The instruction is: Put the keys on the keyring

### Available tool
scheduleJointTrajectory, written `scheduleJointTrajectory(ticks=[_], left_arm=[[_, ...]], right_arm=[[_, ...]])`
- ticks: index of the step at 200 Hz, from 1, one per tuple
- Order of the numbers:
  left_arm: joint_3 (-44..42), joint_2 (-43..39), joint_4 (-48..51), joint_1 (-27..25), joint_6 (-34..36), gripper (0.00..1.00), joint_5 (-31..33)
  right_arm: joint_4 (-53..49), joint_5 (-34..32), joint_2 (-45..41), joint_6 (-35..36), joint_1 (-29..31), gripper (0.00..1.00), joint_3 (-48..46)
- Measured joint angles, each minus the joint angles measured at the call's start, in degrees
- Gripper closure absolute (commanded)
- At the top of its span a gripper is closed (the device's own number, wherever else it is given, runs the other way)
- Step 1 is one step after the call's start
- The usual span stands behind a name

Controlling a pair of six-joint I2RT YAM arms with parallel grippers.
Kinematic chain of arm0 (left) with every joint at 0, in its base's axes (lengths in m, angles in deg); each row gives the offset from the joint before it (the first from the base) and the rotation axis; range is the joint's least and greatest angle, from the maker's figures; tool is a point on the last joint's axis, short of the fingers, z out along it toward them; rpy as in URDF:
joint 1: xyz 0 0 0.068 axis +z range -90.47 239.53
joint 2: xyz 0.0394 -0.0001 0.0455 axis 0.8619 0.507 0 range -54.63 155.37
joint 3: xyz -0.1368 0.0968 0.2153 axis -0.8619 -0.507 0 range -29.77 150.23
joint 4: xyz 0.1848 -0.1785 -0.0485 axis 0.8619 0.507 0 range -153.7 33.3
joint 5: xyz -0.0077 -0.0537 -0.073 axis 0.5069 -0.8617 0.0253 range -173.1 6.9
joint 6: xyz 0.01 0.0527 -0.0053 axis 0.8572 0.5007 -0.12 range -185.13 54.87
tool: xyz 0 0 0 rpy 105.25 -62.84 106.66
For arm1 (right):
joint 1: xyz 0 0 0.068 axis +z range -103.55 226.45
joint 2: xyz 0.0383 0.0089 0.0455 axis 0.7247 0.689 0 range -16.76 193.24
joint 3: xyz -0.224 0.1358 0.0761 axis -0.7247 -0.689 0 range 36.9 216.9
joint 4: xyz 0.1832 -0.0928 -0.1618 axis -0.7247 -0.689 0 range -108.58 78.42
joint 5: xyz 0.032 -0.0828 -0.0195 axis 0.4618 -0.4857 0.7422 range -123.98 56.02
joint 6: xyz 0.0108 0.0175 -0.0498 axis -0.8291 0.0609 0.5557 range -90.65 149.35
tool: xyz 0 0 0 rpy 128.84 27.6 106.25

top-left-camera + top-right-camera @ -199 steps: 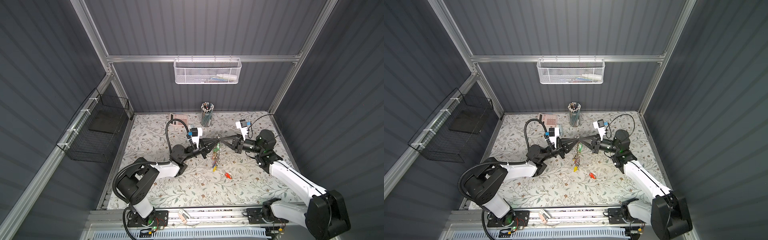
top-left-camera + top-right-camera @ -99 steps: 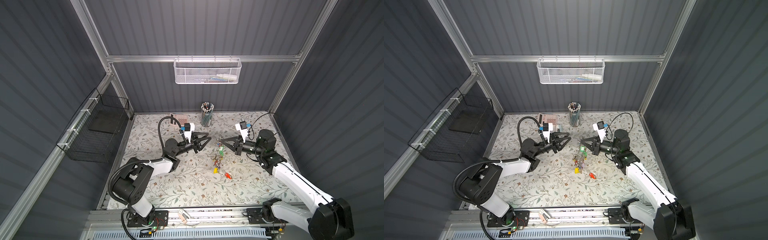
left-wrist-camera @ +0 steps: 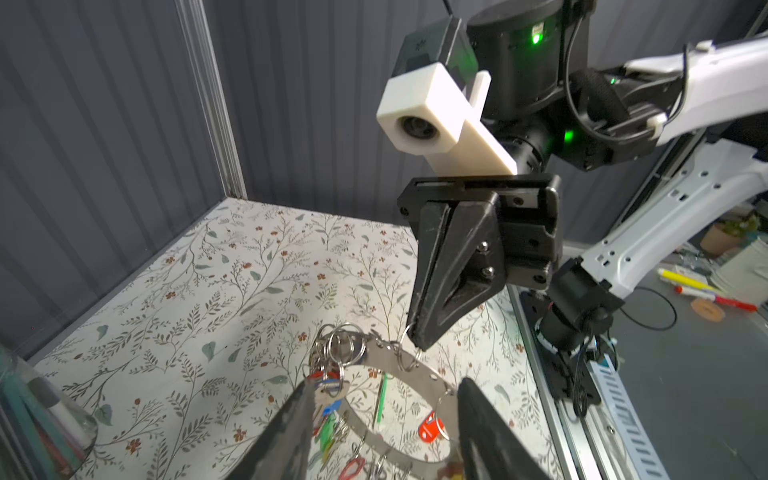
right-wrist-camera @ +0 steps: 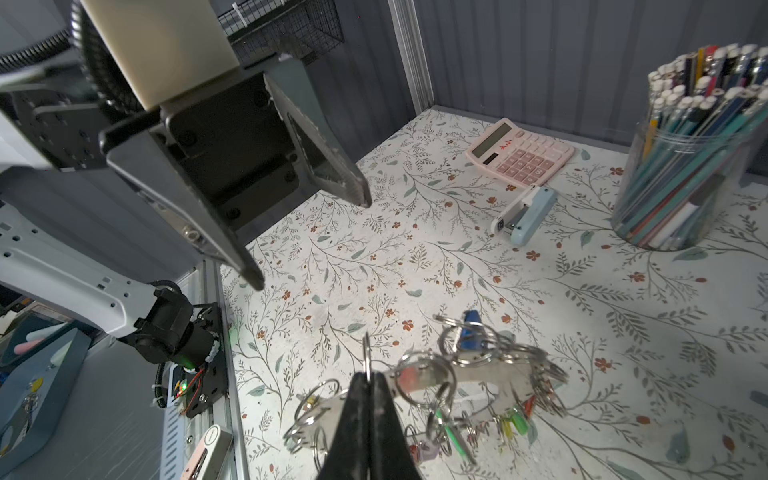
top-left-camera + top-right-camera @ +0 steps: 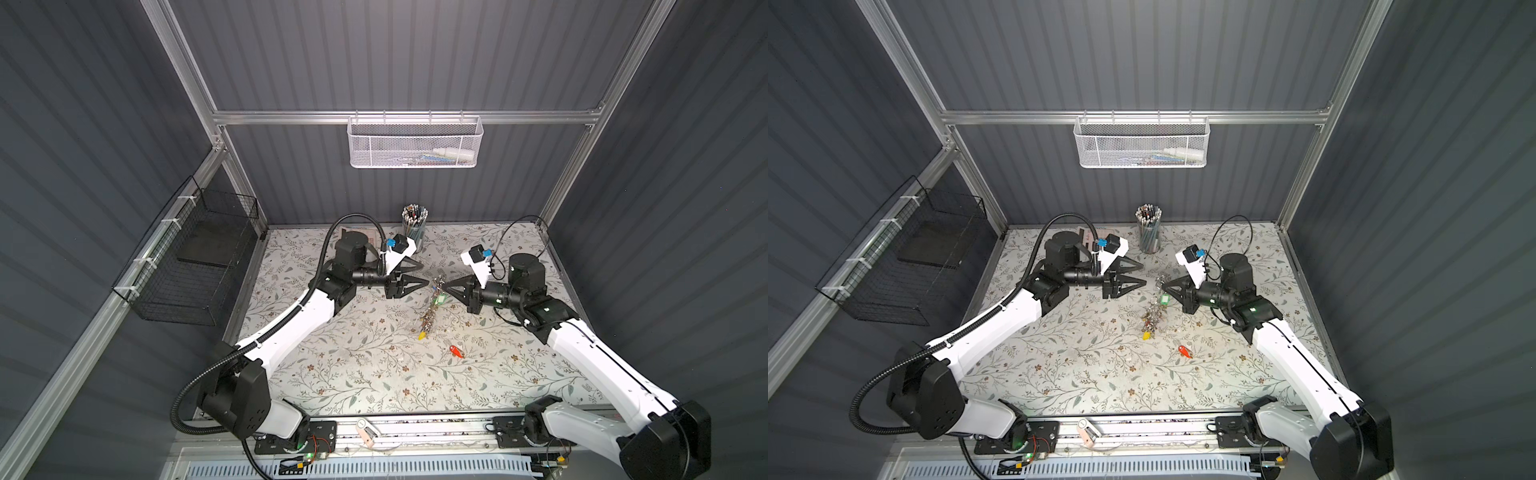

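In both top views the keyring (image 5: 434, 291) (image 5: 1158, 293) hangs edge-on above the mat from my right gripper (image 5: 444, 286) (image 5: 1163, 286), which is shut on its rim. A bunch of keys (image 5: 427, 320) with green, yellow and blue tags dangles from it. In the right wrist view a thin split ring (image 4: 365, 353) sticks out between the shut tips of my right gripper (image 4: 368, 380). My left gripper (image 5: 424, 273) (image 3: 386, 382) is open just left of the keyring (image 3: 415, 370), holding nothing. One red-orange key (image 5: 456, 351) lies on the mat.
A clear cup of pencils (image 5: 414, 224) stands at the back, with a pink calculator (image 4: 519, 153) and a pale blue stapler (image 4: 525, 214) near it. A white mesh basket (image 5: 413, 143) hangs on the back wall. A black wire basket (image 5: 195, 270) hangs on the left wall.
My left gripper was shut at the keyring a second ago; it has opened and drawn back to the left. The right gripper keeps its grip, and the bunch hangs from it alone.
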Motion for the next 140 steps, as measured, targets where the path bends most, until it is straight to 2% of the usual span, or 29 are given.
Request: scheduleJointTrajectory(ticks=[27, 55, 85, 107, 140], left_arm=[[7.2, 4.3, 12.0, -1.1, 7.8, 0.49, -0.1], [12.2, 8.1, 20.2, -2.7, 12.4, 0.53, -0.1], [14.7, 9.5, 24.7, -3.6, 14.6, 0.59, -0.1], [16.3, 10.1, 27.3, -3.9, 16.0, 0.68, -0.1], [17.7, 10.7, 29.5, -4.0, 17.3, 0.77, -0.1]], right_arm=[[-0.3, 0.3, 0.0, 1.1, 0.3, 1.00, 0.0], [-0.4, 1.1, 0.1, 1.8, 0.5, 1.00, 0.0], [-0.5, 1.5, 0.1, 2.0, 0.6, 1.00, 0.0], [-0.6, 1.5, 0.3, 2.2, 0.7, 1.00, 0.0], [-0.5, 1.5, 0.4, 2.2, 0.7, 1.00, 0.0]])
